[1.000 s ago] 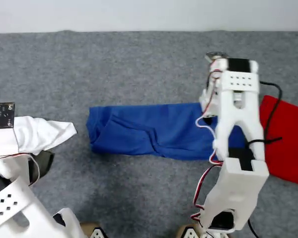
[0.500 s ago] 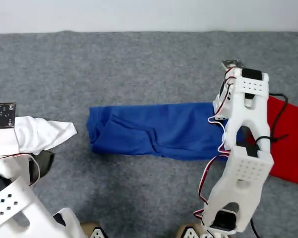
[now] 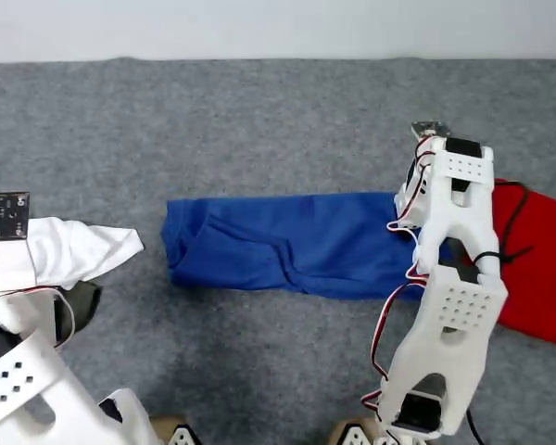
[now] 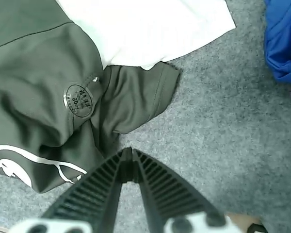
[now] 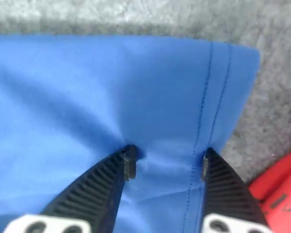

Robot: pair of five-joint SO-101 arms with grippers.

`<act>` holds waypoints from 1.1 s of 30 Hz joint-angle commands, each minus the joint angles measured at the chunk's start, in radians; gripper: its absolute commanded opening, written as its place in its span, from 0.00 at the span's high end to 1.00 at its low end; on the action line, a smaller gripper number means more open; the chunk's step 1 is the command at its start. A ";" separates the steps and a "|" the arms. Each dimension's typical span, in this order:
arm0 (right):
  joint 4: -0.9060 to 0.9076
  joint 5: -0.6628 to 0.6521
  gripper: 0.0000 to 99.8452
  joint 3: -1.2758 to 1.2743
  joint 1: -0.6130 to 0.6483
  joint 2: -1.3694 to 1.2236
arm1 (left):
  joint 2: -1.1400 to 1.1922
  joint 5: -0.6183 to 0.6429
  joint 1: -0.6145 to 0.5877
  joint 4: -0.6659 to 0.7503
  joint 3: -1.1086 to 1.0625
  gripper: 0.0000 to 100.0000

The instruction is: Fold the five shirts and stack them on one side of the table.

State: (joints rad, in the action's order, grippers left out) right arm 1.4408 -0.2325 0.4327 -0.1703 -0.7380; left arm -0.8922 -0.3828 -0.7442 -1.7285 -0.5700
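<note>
Blue shirt (image 3: 278,246): lies mid-table as a long band, its long axis running from my left side to my right.
Hemmed end: sits directly under my right arm, the double-stitched seam crossing between my right tips.
Right gripper (image 5: 166,167): spread wide, both tips pressed down into the blue cloth, one on each side of the seam; nothing is pinched between them yet.
Red shirt (image 3: 537,269): just beyond the blue hem on my right; whether the two overlap I cannot tell, since my arm covers the join.
Left gripper (image 4: 132,153): clenched on nothing, hanging over the dark green shirt (image 4: 39,87), which has the white shirt (image 4: 150,29) lying across it.
Bunched end: the blue shirt's rumpled far end is nearer my left arm, yet well apart from it.
Nearer arm: my right, clearly, for the hem.
Likely move: closing my right tips should gather a ridge at the seam; I judge the fold must then travel along the long axis, toward my left.
</note>
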 commanded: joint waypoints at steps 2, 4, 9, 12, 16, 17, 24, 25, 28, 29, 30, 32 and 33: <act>0.015 -0.008 0.78 0.021 -0.022 -0.041 | -0.011 -0.009 0.003 -0.023 0.004 0.99; 0.024 -0.009 0.83 0.028 -0.018 -0.042 | -0.011 -0.009 0.005 -0.021 0.004 0.99; 0.031 -0.009 0.99 0.028 -0.001 -0.035 | -0.011 -0.009 0.005 -0.018 -0.004 0.99; 0.059 -0.026 0.99 0.037 0.012 -0.013 | -0.011 -0.011 0.005 -0.015 -0.021 0.99; 0.114 -0.066 0.99 0.038 0.048 0.044 | -0.011 -0.011 0.005 -0.009 -0.022 0.99; 0.125 -0.072 0.99 0.038 0.054 0.064 | -0.011 -0.011 0.005 -0.009 -0.022 0.99; 0.196 -0.130 0.99 0.038 0.004 0.236 | -0.011 -0.012 0.005 -0.009 -0.019 0.99; 0.203 -0.149 0.99 0.038 -0.008 0.259 | -0.011 -0.012 0.005 -0.009 -0.019 0.99; 0.228 -0.198 0.99 0.038 -0.045 0.315 | -0.011 -0.012 0.005 -0.009 -0.021 0.99; 0.236 -0.213 0.99 0.038 -0.059 0.332 | -0.011 -0.012 0.005 -0.009 -0.021 0.99; 0.242 -0.227 0.99 0.038 -0.071 0.346 | -0.011 -0.012 0.005 -0.009 -0.021 0.99; 0.240 -0.250 0.99 0.038 -0.102 0.367 | -0.011 -0.012 0.005 -0.009 -0.021 0.99; 0.234 -0.261 0.99 0.038 -0.119 0.374 | -0.011 -0.012 0.005 -0.009 -0.021 0.99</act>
State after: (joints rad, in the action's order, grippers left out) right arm 1.6709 -0.4565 0.4496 -0.2332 -0.4496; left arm -0.8922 -0.3828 -0.7442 -1.7285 -0.5946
